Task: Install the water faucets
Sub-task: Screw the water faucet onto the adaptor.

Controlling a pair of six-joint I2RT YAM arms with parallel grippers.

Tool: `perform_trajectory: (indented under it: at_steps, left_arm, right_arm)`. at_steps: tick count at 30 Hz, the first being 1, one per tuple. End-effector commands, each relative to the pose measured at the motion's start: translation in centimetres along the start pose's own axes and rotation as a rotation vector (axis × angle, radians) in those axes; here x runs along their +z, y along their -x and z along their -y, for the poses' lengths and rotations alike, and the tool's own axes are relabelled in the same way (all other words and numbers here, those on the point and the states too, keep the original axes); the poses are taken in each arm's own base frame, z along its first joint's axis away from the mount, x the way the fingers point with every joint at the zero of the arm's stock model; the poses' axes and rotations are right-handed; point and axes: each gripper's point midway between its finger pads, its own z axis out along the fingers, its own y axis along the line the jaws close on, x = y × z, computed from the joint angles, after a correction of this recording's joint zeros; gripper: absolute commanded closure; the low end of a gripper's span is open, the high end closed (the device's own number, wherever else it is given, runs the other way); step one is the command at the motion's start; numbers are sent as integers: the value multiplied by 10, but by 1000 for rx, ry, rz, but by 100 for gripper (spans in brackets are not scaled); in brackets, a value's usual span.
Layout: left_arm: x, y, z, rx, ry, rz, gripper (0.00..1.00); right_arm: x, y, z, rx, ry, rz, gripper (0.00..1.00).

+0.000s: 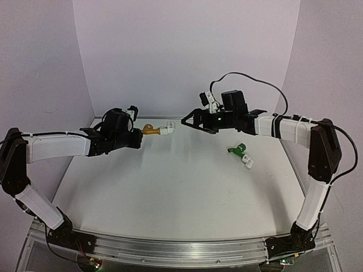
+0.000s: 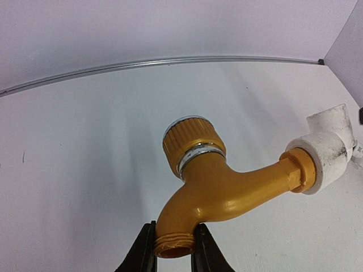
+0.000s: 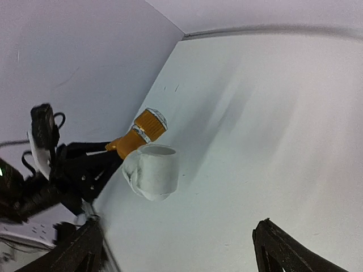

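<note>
My left gripper [image 1: 138,137] [image 2: 173,245] is shut on the threaded spout end of the orange-yellow water faucet [image 1: 150,130] [image 2: 227,187], holding it above the table. A white elbow fitting [image 1: 168,130] [image 2: 329,150] [image 3: 153,170] sits on the faucet's other end. My right gripper [image 1: 188,121] [image 3: 178,249] stands open just right of that fitting, apart from it, with nothing between its fingers. The green water faucet [image 1: 239,149] lies on the table at the right with a white fitting [image 1: 248,162] at its end.
The white table meets the back wall along a metal strip [image 2: 170,60]. Walls close in on the left and right sides. An aluminium rail [image 1: 181,249] runs along the near edge between the arm bases.
</note>
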Motion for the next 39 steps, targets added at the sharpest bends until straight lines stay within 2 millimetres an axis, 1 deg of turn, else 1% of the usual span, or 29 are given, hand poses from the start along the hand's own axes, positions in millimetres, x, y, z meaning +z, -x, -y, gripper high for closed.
perform_trajectory:
  at_steps: [1,2,5,8,11,14,17,20,24,26,28,30,33,36,39]
  left_arm:
    - [-6,31,15,-54,-73,-31,100]
    - [-6,30,20,-48,-101,-51,100]
    - [-5,28,25,-43,-145,-89,100]
    - [-6,24,36,-34,-218,-130,100]
    - [-5,19,51,-12,-303,-182,100]
    - [-6,15,61,3,-358,-211,100]
    - [-8,11,69,12,-410,-231,100]
    - [-12,9,77,16,-463,-246,100]
    - [-15,9,83,18,-498,-256,100]
    - [-16,9,85,20,-506,-261,100]
    - [-17,10,86,20,-519,-262,100]
    - [-18,11,88,21,-529,-264,100]
    - [-18,11,89,24,-532,-265,100]
    - [-17,12,87,28,-520,-259,100]
    - [-16,13,82,30,-492,-248,100]
  right_arm:
    - [-40,17,-26,-688,-143,43,6]
    - [-42,18,-29,-802,-165,44,6]
    - [-41,12,-36,-1017,-191,28,11]
    - [-33,-6,-48,-1232,-175,-5,12]
    - [-18,-23,-58,-1427,-169,-41,12]
    - [-5,-36,-60,-1545,-165,-77,12]
    - [6,-40,-60,-1624,-185,-84,13]
    - [10,-45,-57,-1683,-192,-99,14]
    - [13,-58,-48,-1773,-190,-147,17]
    - [15,-60,-41,-1812,-219,-170,19]
    - [19,-59,-32,-1841,-270,-185,23]
    - [21,-53,-32,-1842,-305,-147,31]
    - [22,-48,-38,-1810,-305,-98,46]
    - [24,-48,-42,-1759,-285,-74,61]
    - [25,-45,-49,-1639,-264,-40,77]
